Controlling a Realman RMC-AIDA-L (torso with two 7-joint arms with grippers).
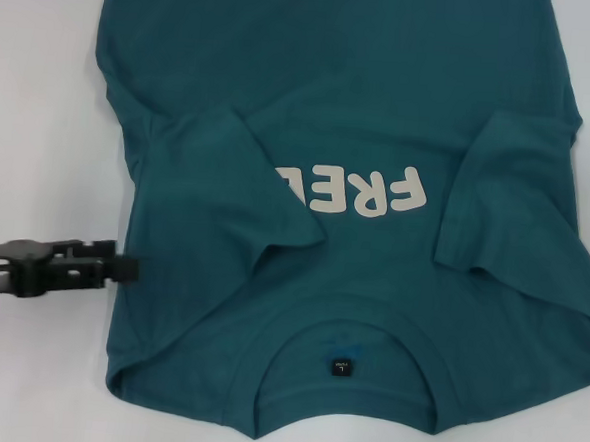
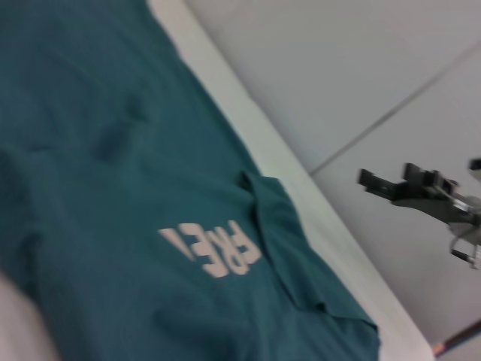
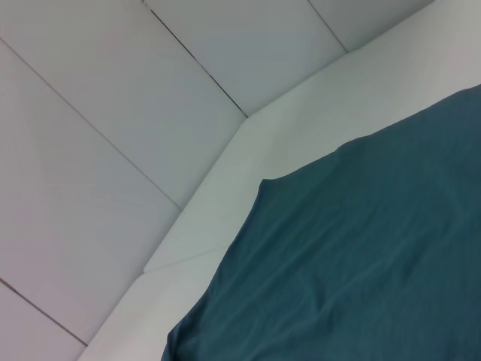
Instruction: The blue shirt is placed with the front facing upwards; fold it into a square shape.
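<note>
Head view: the shirt (image 1: pixel 362 115) lies front-up across the white table (image 1: pixel 41 115), collar (image 1: pixel 350 385) at the near edge, hem running out of sight at the far side, and both sleeves already turned in over the chest. The left sleeve (image 1: pixel 232 182) covers the last letter of the cream "FREE" lettering (image 1: pixel 362 192); the right sleeve (image 1: pixel 512 199) lies folded just right of it. The left gripper (image 1: pixel 122 268) hovers low at the shirt's near left edge, pointing right, tips at the cloth; whether its jaws are spread or pressed together cannot be told. The right gripper appears in the left wrist view (image 2: pixel 376 183), lifted off beyond the table's right edge, jaws likewise unreadable. The sleeve folds look done, and the side or lengthwise folds appear next. That likely calls for each gripper to pinch a shirt edge cleanly, lifting one layer without dragging the tucked sleeves loose.
</note>
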